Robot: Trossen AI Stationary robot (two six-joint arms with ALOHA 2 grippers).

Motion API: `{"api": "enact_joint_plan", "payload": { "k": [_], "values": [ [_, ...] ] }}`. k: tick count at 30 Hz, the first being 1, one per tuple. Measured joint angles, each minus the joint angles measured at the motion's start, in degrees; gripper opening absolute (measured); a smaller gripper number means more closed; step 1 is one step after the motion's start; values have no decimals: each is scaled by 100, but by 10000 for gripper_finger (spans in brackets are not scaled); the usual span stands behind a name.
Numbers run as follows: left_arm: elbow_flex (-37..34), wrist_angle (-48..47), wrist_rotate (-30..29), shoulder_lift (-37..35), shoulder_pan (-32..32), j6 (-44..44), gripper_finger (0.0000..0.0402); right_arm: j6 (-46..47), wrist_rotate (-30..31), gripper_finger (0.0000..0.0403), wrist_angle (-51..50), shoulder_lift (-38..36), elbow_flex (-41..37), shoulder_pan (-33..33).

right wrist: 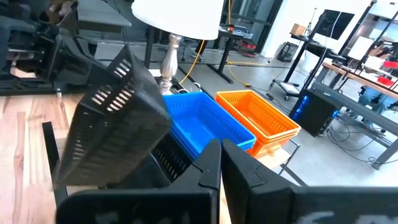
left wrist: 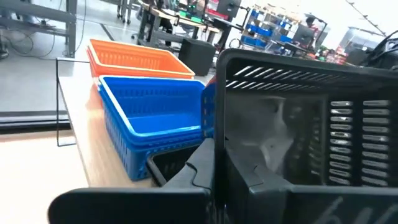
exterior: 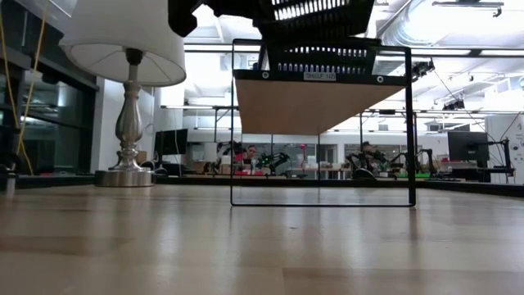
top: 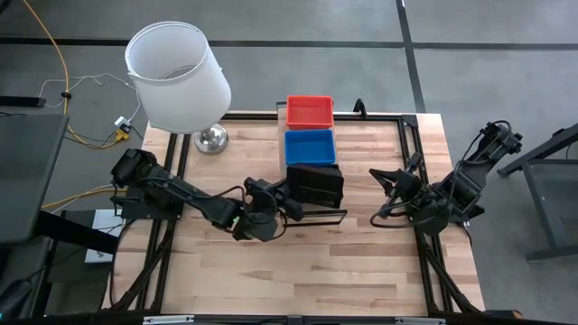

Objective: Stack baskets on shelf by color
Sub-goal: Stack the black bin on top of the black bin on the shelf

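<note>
A red basket and a blue basket sit in a row on the shelf, red toward the far edge. A black basket rests on the shelf's near end. A second black basket hangs tilted above it, and my left gripper is shut on this one at its left side. My right gripper waits right of the shelf, fingers shut and touching nothing. The red and blue baskets also show in the left wrist view. My left gripper holds the upper black basket by a side wall, pinched with one finger on each face of the wall. It comes level from the table's left. The basket is tilted above the lower black basket; I cannot tell whether the two touch.
A lamp with a white shade and a metal base stands at the table's far left, close to the shelf. Bare butcher-block tabletop spreads across the near half. People and workbenches show in the room beyond.
</note>
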Motion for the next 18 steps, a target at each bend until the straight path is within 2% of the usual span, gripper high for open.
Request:
{"api": "enact_joint_plan", "payload": {
  "k": [7, 18],
  "values": [
    [0, 25, -292, 44, -15, 41, 0, -4, 7, 0, 0, 2, 0, 0],
    [0, 60, -208, 46, -15, 271, 28, 4, 9, 0, 0, 2, 0, 0]
  ]
}}
